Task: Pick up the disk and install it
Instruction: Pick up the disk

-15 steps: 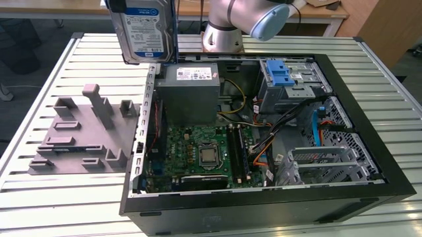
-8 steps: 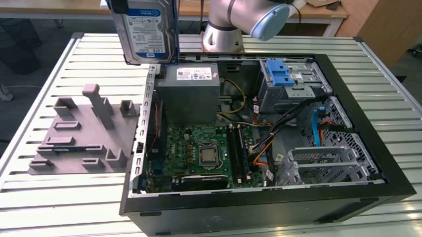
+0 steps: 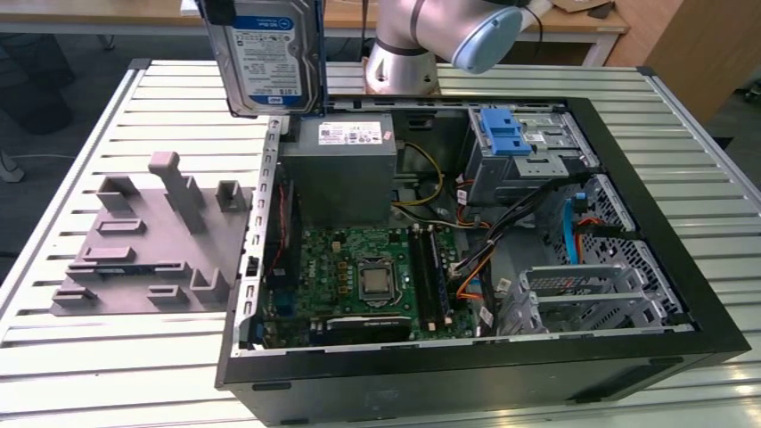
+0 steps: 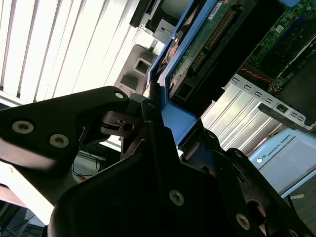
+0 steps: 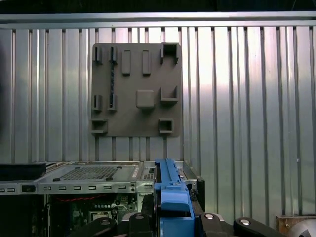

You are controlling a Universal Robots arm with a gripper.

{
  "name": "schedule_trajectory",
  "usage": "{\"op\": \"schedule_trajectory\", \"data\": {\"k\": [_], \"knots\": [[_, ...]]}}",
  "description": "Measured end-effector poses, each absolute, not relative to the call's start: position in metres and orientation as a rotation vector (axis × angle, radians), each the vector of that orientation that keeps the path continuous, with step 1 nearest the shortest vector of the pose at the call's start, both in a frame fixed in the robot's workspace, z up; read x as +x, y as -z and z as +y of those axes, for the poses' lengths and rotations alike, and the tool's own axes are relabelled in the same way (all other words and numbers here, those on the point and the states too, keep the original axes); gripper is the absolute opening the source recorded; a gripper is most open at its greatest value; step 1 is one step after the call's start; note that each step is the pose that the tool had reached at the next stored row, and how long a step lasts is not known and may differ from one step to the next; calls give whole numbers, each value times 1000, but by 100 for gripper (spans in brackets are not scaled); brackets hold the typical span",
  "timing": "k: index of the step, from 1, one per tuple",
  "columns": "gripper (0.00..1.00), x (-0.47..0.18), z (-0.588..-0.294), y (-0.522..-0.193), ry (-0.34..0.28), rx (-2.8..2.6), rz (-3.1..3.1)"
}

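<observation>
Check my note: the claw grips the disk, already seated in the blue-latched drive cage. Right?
Not seated. The claw grips the disk, but it hangs upright in the air, apart from the drive cage, as the exterior view shows.

Slatted metal table (image 3: 178, 98), wooden desk (image 3: 345, 16) behind it, dark floor (image 3: 84, 62) at the exterior view's left.

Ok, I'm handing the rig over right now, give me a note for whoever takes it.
Gripper: shut on the disk, clamping its blue bracket.
Disk: upright in the air, label to the exterior camera, near the open computer case's far corner at the exterior view's left.
Done: pickup.
Left: install; the disk is not in the case yet.
</observation>
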State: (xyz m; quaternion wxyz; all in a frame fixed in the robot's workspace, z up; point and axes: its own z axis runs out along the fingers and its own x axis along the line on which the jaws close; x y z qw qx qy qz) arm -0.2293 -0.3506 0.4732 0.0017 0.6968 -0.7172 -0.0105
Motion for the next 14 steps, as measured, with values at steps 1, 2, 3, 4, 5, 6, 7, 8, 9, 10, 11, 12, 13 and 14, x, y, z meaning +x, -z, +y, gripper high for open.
{"op": "schedule_trajectory", "data": {"k": [1,2,3,4,5,6,7,8,9,10,11,12,13,14], "knots": [[37,-229,-351,-473,33,2185,-2252],[37,-229,-351,-473,33,2183,-2254],[37,-229,-351,-474,33,2180,-2257],[37,-229,-351,-474,34,2173,-2263],[37,-229,-351,-476,35,2167,-2269],[37,-229,-351,-477,35,2162,-2273],[37,-229,-351,-479,36,2158,-2276],[37,-229,-351,-479,36,2156,-2278],[37,-229,-351,-479,36,2156,-2278],[37,-229,-351,-479,36,2156,-2278],[37,-229,-351,-479,36,2156,-2278],[37,-229,-351,-479,36,2156,-2278],[37,-229,-351,-479,36,2156,-2278],[37,-229,-351,-479,36,2156,-2278]]}}
